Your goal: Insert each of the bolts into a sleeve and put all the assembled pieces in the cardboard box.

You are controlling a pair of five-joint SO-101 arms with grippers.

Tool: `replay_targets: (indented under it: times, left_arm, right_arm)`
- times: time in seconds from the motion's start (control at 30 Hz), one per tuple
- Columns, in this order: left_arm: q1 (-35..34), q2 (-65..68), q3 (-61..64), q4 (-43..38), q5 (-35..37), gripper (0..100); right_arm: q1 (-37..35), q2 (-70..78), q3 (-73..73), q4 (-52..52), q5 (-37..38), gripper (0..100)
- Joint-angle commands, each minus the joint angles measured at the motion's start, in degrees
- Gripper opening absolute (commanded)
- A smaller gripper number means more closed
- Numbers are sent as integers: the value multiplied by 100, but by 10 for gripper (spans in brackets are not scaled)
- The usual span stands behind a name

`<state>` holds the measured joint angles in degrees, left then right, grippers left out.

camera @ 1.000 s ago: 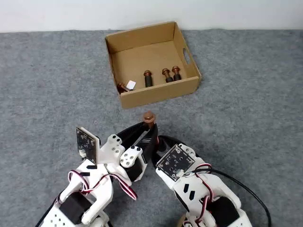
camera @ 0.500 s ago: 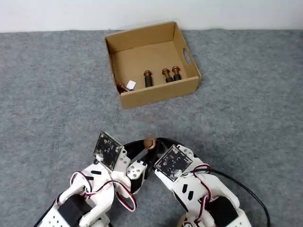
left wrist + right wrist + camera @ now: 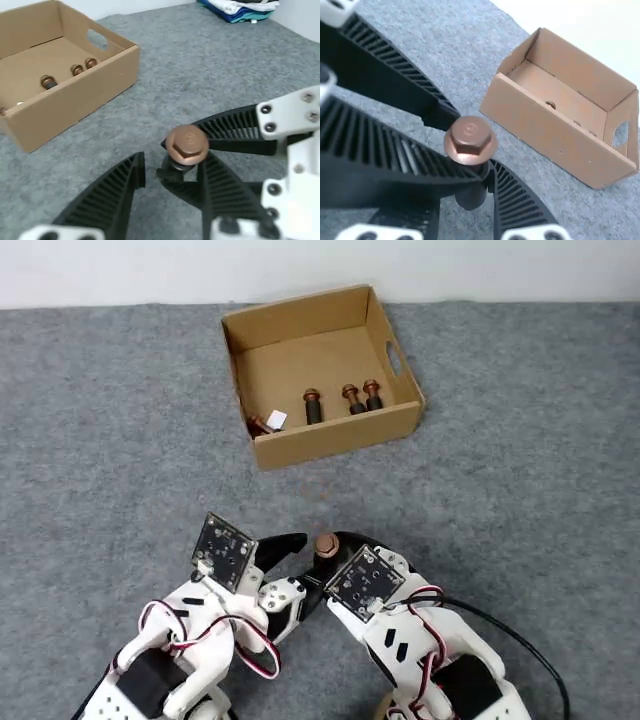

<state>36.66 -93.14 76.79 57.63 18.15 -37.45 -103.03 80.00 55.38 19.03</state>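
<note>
Grey carpet [image 3: 520,460] runs across the whole floor, up to a white wall [image 3: 500,270] at the back, and a folded pile of blue and white cloth [image 3: 240,9] lies off in a far corner. Near the wall sits the cardboard box [image 3: 330,440], and it holds three assembled pieces lying by its front wall [image 3: 313,406] [image 3: 352,398] [image 3: 373,394]. A fourth piece [image 3: 260,425] lies on its side in the corner beside a small white scrap [image 3: 277,420].

Out on the carpet, apart from the box, the right gripper [image 3: 481,182] is clamped on the black sleeve [image 3: 470,196], with the copper-headed bolt [image 3: 469,140] seated in its top. The left gripper [image 3: 170,165] is spread wide around it.
</note>
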Motion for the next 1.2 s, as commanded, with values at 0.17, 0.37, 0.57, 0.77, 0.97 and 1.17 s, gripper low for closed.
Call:
replay_targets:
  times: [0.17, 0.37, 0.57, 0.77, 0.97, 1.17]
  left_arm:
    - [-149, 9, -927, 633, -44, 199]
    - [-193, 9, -1262, 1002, -70, 197]
    - [-1160, 9, -1147, 1055, -70, 15]
    - [-2708, 9, -40, 589, -88, 5]
    - [-3437, 9, 1367, -615, -554, 5]
    - [-3508, 9, 2000, -1116, -695, 5]
  right_arm:
    - [40, -75, -35, -119, 9, 8]
    - [40, -75, 114, -136, 0, 8]
    - [927, -57, 9, -119, -1046, 8]
    - [2097, 40, -536, 251, -2796, 8]
    - [2149, 1244, -1415, 321, -3297, 8]
    - [2167, 3371, -2488, -840, -3253, 8]
